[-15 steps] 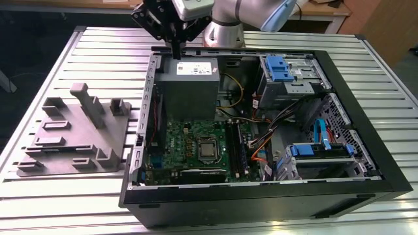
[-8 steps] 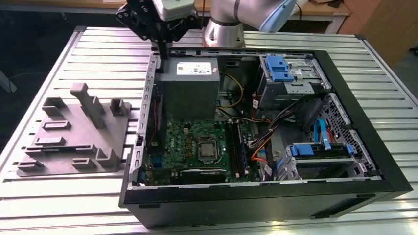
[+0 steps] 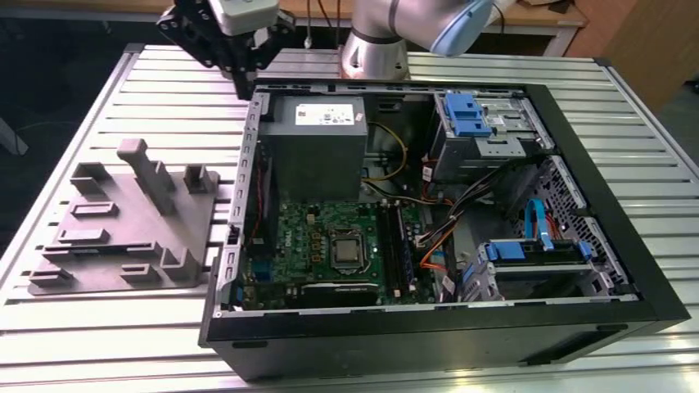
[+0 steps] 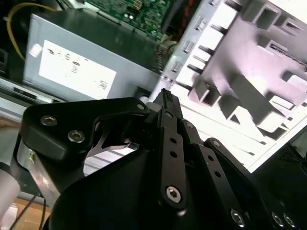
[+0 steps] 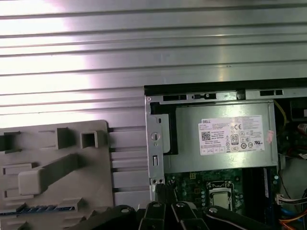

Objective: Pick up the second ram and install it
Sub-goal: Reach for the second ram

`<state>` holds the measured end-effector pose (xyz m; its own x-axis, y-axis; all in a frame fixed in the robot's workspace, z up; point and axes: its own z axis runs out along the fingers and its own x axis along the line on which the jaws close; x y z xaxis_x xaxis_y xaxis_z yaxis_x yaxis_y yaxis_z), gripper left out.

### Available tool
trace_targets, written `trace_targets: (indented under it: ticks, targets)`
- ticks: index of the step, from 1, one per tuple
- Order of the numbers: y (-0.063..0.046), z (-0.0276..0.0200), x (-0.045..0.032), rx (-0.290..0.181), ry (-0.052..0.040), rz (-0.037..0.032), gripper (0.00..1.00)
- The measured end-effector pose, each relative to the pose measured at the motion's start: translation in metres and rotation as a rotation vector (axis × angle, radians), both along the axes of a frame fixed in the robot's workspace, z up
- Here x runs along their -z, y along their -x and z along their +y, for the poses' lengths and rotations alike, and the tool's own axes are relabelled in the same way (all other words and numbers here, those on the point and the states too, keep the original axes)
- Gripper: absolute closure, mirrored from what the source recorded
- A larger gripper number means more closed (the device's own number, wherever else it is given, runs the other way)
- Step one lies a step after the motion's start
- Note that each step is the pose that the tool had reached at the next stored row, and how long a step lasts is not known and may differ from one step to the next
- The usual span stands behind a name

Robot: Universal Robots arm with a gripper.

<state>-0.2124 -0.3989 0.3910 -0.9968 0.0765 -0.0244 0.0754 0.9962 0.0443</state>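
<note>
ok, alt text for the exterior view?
Open computer case lying on a slatted metal table, grey power supply and green motherboard exposed. The arm's end effector hangs over the case's far corner at the exterior view's left; a grey holder tray lies beside the case.

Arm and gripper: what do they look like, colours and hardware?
The arm is silver-grey tubing with a light blue joint cap. The gripper is black, with a white block at its base; in the second wrist view its black linkage bars carry silver screw heads.
</note>
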Motion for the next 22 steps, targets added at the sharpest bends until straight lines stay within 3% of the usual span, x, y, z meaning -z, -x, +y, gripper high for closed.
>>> trace_targets:
  ticks: [22]
  targets:
    - [0.083, -0.0006, 0.0043, 0.0, -0.0001, -0.0001, 0.9]
